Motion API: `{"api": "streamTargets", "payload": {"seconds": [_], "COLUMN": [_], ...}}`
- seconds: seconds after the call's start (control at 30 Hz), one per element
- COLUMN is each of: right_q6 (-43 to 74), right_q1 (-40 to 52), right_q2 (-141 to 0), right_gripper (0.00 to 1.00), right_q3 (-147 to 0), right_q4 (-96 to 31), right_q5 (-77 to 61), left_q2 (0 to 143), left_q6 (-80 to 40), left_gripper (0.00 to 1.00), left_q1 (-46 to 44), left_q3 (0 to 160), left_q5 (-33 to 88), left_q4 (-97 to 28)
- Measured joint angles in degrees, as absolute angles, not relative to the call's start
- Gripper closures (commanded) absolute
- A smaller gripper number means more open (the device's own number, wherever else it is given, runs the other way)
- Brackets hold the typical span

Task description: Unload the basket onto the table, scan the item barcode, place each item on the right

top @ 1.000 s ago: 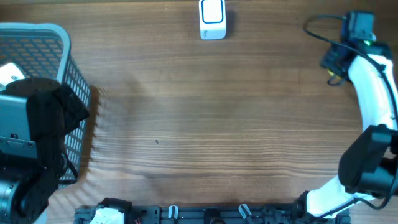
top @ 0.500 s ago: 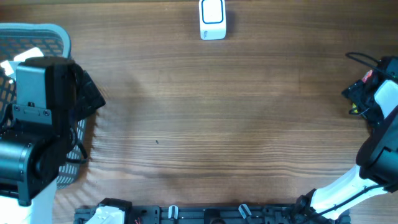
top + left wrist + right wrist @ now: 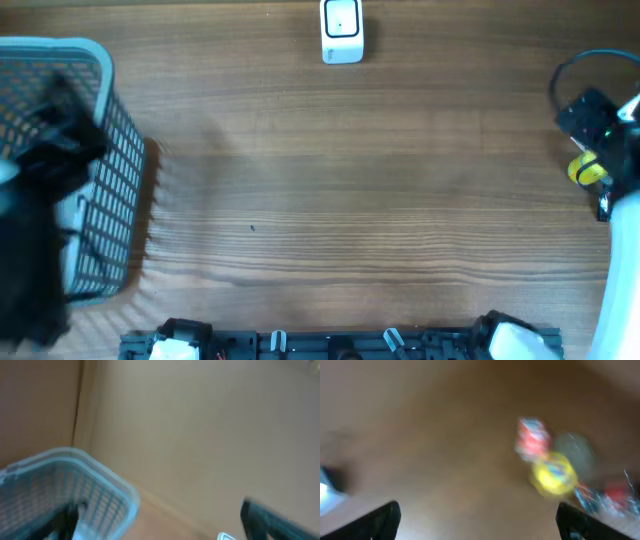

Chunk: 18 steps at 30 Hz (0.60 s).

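Right tool (image 3: 479, 522): jaws wide, nothing between them. Just ahead, a little to its right, sits a yellow round thing (image 3: 552, 475), glossy, with a red-and-white packet (image 3: 532, 437) against or just behind it; too blurred to tell which. I take this as the items already handled, set down at my right edge by this tool. No barcode legible.

Left tool (image 3: 167, 520): also wide and empty. Just below and left of it is the basket (image 3: 100, 490), pale blue plastic mesh with a rounded rim. Probably the bin the goods came from.

Farthest from both tools, across the brown wood-grain desk (image 3: 350, 200), is the scanner (image 3: 341, 30), a small white block with a blue outline. It sits centrally so either tool can reach it. Scan already done, I judge.
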<state>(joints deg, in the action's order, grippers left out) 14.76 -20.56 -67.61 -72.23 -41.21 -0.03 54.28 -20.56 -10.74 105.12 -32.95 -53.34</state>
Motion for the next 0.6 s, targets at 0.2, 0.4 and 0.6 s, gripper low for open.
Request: {"api": "streamTargets", "payload": {"seconds": [0.2, 0.4, 0.6], "right_q6": [11.8, 6.9, 6.1], "right_q1": [-17.0, -12.7, -12.1], "right_q2": [-47.5, -39.1, -23.7], "right_gripper": [0.0, 0.0, 0.0], "right_q3": [-74.1, -70.6, -70.7], "right_q4": [-13.7, -26.0, -28.8], "right_q5": [-5.1, -5.4, -6.0], "left_q2": [49.5, 47.4, 26.6], "left_q6": [-16.0, -12.3, -11.6], "left_gripper": [0.0, 0.0, 0.0], "left_q1": [-10.7, -9.5, 3.4], "left_q3": [107.0, 94.8, 76.1], "left_q5": [-42.7, -42.1, -28.4], "left_q4": [-32.2, -32.1, -31.4]}}
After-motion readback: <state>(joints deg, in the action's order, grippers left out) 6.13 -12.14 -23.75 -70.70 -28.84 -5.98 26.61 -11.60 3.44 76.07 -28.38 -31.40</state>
